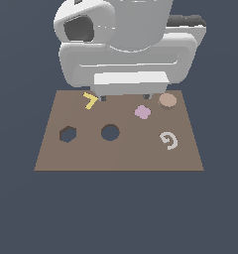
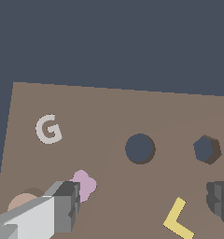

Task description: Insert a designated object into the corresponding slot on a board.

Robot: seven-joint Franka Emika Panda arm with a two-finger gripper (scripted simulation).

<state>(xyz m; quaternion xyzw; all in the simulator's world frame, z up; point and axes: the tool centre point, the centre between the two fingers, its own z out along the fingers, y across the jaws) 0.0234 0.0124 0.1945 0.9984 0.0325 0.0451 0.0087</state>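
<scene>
Brown board (image 2: 109, 116) below; tool (image 2: 144, 200) wide open, holding nothing.

Exterior view looks down at a slant from in front of the board (image 1: 118, 149), facing the arm, far enough to take in the whole board. Wrist view sits close above the board (image 2: 109, 112), looking down past the pincer (image 2: 144, 205) fingers. Both share the round hole (image 1: 110, 132) (image 2: 140, 148), hex hole (image 1: 68, 134) (image 2: 206, 149) and the loose pieces.

Brown board (image 1: 116, 154) carries tan disc (image 1: 167, 100), pink flower piece (image 1: 142, 112), white letter G, yellow angle (image 1: 90, 100).
</scene>
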